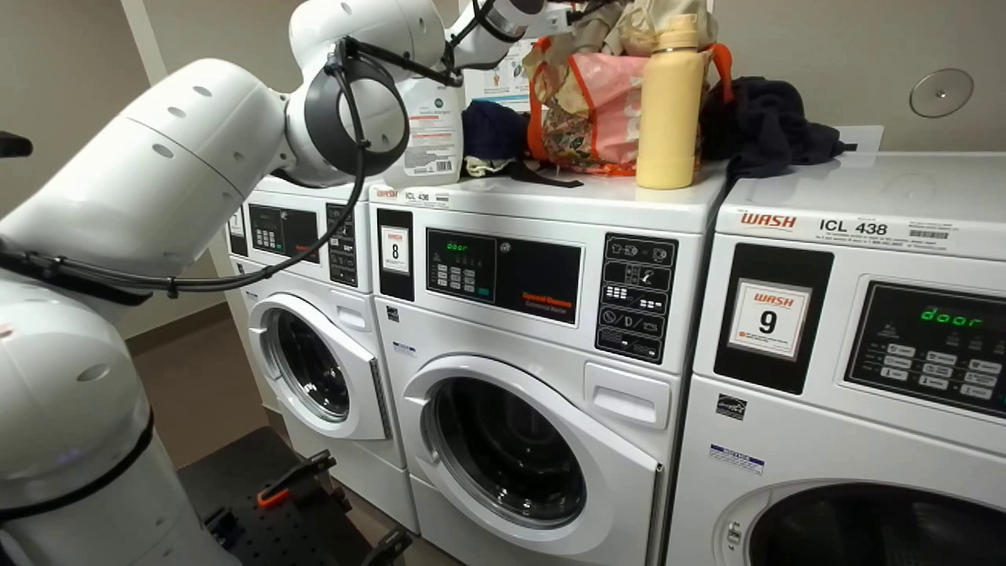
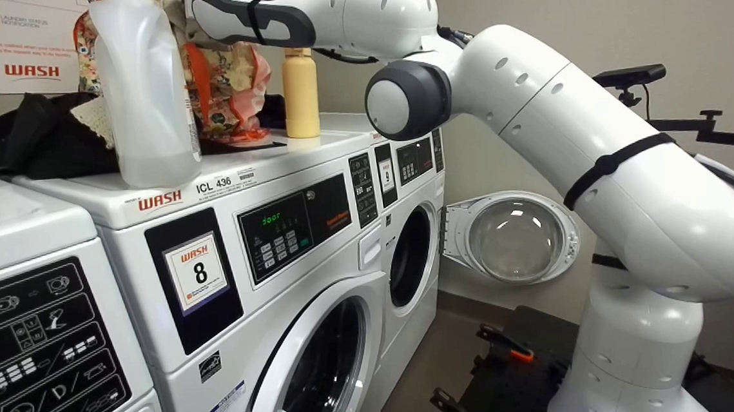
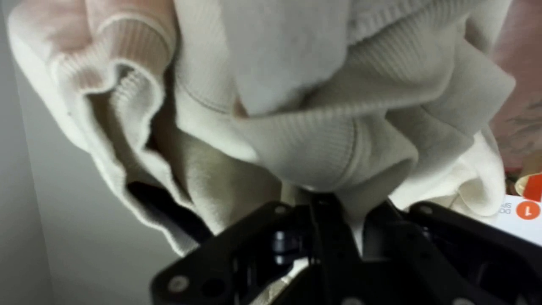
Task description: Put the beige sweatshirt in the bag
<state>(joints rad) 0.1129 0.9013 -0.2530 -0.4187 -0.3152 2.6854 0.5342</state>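
The beige sweatshirt point(image 3: 305, 144) fills much of the wrist view in loose folds, its ribbed edges showing. A fold of it runs down between the fingers of my gripper point(image 3: 355, 206), which is shut on it. In an exterior view the sweatshirt point(image 1: 692, 12) bunches up over the top of the bag point(image 1: 605, 94), partly cut off by the frame's edge. That bag, pink and floral with orange trim, stands on washer 8; in an exterior view the bag point(image 2: 230, 93) is partly behind a jug. How much cloth lies inside the bag is hidden.
A yellow bottle point(image 1: 666, 118) stands right by the bag, near the washer's front edge. A detergent jug point(image 2: 143, 99) is on its other side. Dark garments point(image 1: 774, 126) lie beside the bag. An open washer door point(image 2: 514, 237) sticks out below.
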